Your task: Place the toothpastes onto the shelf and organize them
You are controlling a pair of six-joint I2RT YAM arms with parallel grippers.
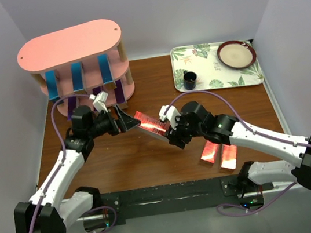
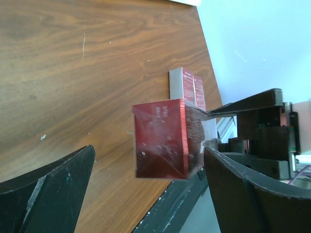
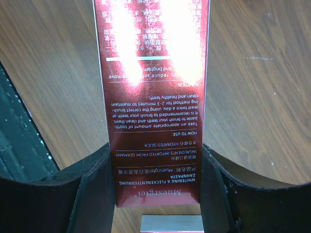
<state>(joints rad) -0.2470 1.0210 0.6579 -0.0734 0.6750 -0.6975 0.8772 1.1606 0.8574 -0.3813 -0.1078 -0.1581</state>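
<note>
The red carton reads "Muesrgtel" and "WHITENING & FLECKENENTFERNUNG ZAHNPASTA".

Pink shelf with pale wooden posts at the wood-grained brown desk's far left corner, carrying metallic blue cartons above purple cartons. Over the desk's middle, a glossy red toothpaste carton with white print. At the far right corner, a white tray patterned with green leaves.

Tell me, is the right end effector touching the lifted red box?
Touching. In the right wrist view, the right end effector has both fingers pressed against the sides of the red box, no gap.
</note>
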